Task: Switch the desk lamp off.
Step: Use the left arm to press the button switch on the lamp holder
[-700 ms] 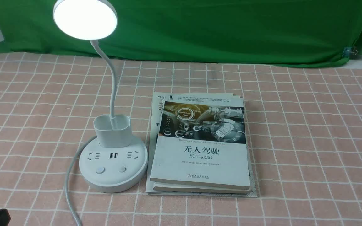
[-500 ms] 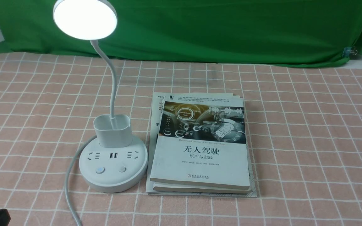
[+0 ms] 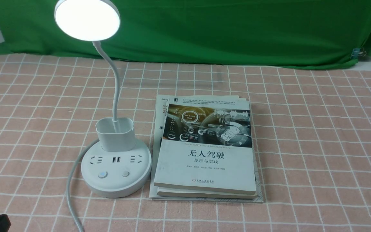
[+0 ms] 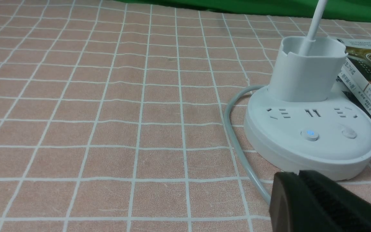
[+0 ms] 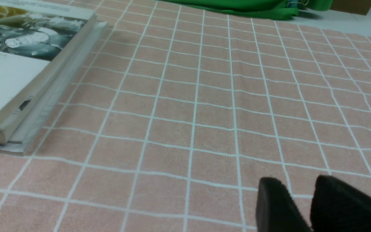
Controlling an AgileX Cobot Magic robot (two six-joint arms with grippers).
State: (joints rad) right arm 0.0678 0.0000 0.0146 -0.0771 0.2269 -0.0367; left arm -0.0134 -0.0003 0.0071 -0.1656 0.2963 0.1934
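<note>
White plastic desk lamp (image 3: 116, 137), upright on a pink-brown tabletop (image 3: 327, 138) with a white grid. Lit, with bright white light across the flat round head (image 3: 87, 20). Below the head, a thin bendy white neck (image 3: 116, 87), dropping into an oval white cup (image 3: 116, 138) at the back of the round socket base (image 3: 116, 180). On the base, near its front edge, a round button with a blue glow (image 4: 310, 134) and, to its right, a plain pale button (image 4: 349, 132).

Just beside the lamp's base, on the right, a stack of white-covered paperback books (image 3: 206, 151) on thin printed sheets. Around the left side of the base, a grey rubbery cord (image 3: 72, 180), curving toward the near edge. Behind the lamp, a hanging green cloth (image 3: 221, 32).

Nearer than the lamp and to its left, the black left tool (image 4: 299, 174), fingertips together, apart from the buttons. Well to the right of the lamp, past the books, the black right tool (image 5: 296, 180), fingertips slightly apart, with nothing between.
</note>
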